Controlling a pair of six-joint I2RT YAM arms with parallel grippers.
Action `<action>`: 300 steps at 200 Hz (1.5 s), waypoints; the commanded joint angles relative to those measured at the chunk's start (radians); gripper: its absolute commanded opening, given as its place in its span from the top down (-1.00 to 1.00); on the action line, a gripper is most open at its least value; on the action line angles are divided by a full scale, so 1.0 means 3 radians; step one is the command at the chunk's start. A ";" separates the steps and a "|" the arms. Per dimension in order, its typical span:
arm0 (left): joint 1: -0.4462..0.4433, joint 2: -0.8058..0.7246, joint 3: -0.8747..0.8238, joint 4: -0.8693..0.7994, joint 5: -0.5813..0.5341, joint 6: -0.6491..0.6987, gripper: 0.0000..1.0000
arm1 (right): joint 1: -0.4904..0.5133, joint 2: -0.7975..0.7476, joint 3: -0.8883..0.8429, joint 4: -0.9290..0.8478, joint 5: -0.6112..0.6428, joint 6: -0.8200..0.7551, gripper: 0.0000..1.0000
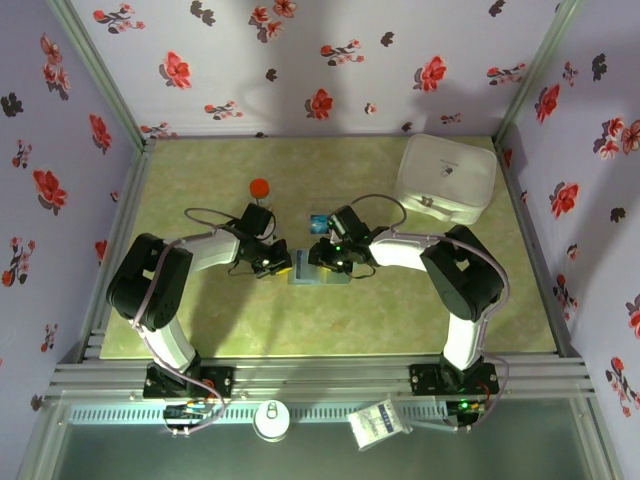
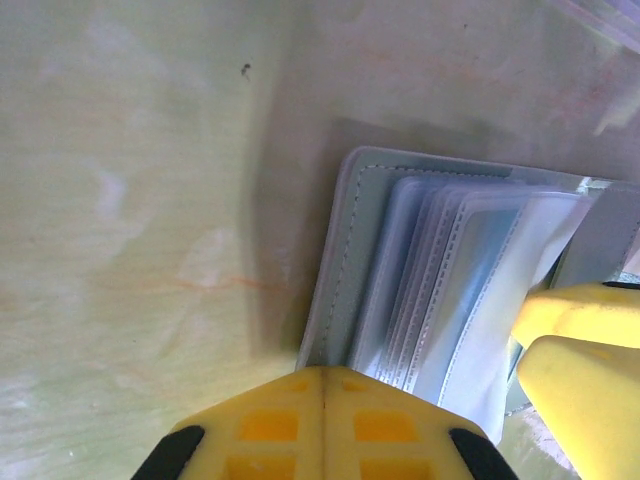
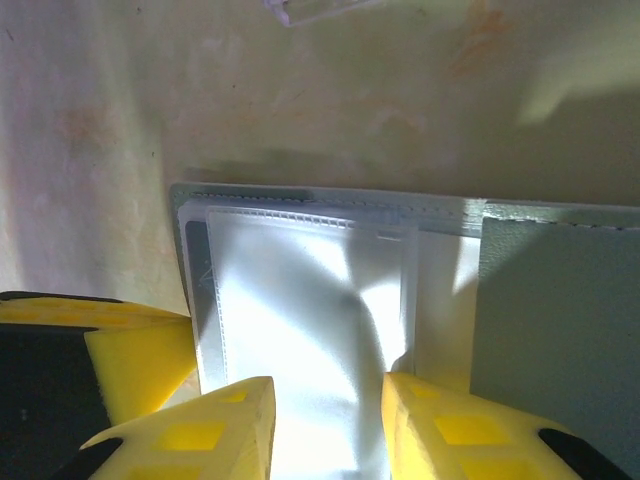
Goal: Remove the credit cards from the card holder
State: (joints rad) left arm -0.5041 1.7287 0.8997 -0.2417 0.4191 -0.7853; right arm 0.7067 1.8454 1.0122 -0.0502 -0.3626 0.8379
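Card holder (image 1: 320,277) lies open and flat on the table (image 1: 400,320), mid-table between the two arms, clear sleeves (image 3: 300,300) fanned upward. Left gripper (image 2: 322,400) has its jaws pressed together with nothing between them, tips down at the holder's near edge; looks like it is pinning the holder, though contact is hard to confirm. Right gripper (image 3: 325,420) comes in from the other side, jaws partly spread and straddling the top sleeve, which lies flat between the pads and is not pinched. The sleeves read pale and glary, so I cannot tell whether a card sits inside any of them. A small bluish rectangle (image 1: 318,220) lies on the table just beyond the holder; it may be a credit card already out, but it is too small to be sure. Judgement: task is early to midway, with the holder opened and braced and the right fingers working at a sleeve. Left to do: get a grip on a card edge, slide it free, and set it on the table.
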 commanded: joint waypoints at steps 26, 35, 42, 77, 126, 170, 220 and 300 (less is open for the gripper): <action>-0.0017 -0.0017 0.0100 -0.0115 -0.0038 0.0051 0.98 | -0.0043 -0.0120 -0.0112 -0.0107 0.0136 -0.0057 0.35; -0.0013 -0.0015 0.0103 -0.0109 -0.0038 0.0048 0.98 | -0.0044 -0.0123 -0.0118 -0.0104 0.0142 -0.0057 0.36; -0.0018 -0.0015 0.0104 -0.0110 -0.0040 0.0047 0.98 | -0.0049 -0.0136 -0.0125 -0.0105 0.0142 -0.0056 0.36; -0.0015 -0.0040 0.0105 -0.0114 -0.0042 0.0036 0.98 | -0.0070 -0.0128 -0.0131 -0.0090 0.0136 -0.0052 0.40; -0.0017 -0.0224 0.0125 -0.0092 0.0009 -0.0064 0.94 | -0.0075 -0.0097 -0.0125 -0.0085 0.0110 -0.0052 0.42; -0.0046 -0.0395 0.0130 0.0054 0.0151 -0.0239 0.69 | -0.0075 -0.0091 -0.0122 -0.0078 0.0107 -0.0049 0.42; -0.0182 -0.0270 0.0152 0.0267 0.0266 -0.0395 0.47 | -0.0075 -0.0095 -0.0140 -0.0066 0.0106 -0.0039 0.42; -0.0247 -0.0016 0.0161 0.0299 0.0225 -0.0394 0.46 | -0.0075 -0.0102 -0.0137 -0.0048 0.0080 -0.0027 0.42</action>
State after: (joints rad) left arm -0.5713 1.7016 0.9272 -0.1642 0.4763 -0.8890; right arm 0.6914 1.8297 0.9802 -0.0505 -0.3466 0.8383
